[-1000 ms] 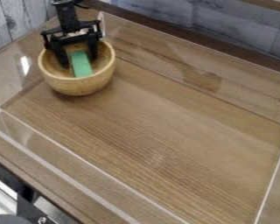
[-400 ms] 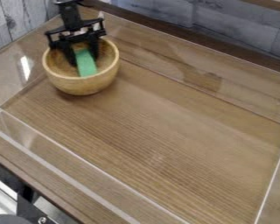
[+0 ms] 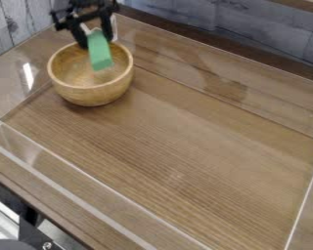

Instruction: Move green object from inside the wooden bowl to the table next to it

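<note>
One robot gripper (image 3: pixel 93 29) holds a green block (image 3: pixel 99 51) above a wooden bowl (image 3: pixel 90 76).

Single camera view, looking down across a brown table (image 3: pixel 186 146) with clear plastic walls (image 3: pixel 22 161). The bowl sits near the table's far left corner. Over the bowl's far rim, the black gripper is clamped narrowly on the block's upper end, so the block hangs almost upright, its lower end over the bowl's inside and seemingly clear of the wood. Gripping one end lets the long piece come out without catching the thick rim. Bare tabletop lies just right of the bowl and nearer the camera, a likely spot to set it down.
</note>
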Controlling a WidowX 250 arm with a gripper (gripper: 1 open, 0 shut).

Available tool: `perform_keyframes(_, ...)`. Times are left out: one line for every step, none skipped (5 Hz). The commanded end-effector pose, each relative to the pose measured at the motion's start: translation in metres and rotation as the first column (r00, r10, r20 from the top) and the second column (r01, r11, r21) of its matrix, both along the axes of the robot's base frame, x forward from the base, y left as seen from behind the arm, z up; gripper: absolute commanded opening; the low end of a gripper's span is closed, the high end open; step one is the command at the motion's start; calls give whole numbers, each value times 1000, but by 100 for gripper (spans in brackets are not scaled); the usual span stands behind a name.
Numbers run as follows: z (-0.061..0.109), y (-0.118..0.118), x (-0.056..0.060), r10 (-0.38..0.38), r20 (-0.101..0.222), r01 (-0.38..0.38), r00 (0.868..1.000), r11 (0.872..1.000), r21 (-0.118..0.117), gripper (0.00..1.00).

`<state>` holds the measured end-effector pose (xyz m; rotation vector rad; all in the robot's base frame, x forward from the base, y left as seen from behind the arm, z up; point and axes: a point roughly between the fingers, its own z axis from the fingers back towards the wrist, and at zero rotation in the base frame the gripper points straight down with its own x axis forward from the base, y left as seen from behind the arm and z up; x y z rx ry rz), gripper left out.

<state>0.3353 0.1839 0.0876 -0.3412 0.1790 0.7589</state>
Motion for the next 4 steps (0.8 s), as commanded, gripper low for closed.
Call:
perform_keyframes(42, -11, 9, -101, 100, 99, 990, 995, 29, 0)
perform_keyframes(47, -35, 13, -200, 107, 199, 974, 980, 23, 0)
perform_keyframes(45, -61, 17, -310, 110, 308, 944, 951, 29, 0)
perform_keyframes(31, -89, 22, -418, 98, 415, 903, 908, 52, 0)
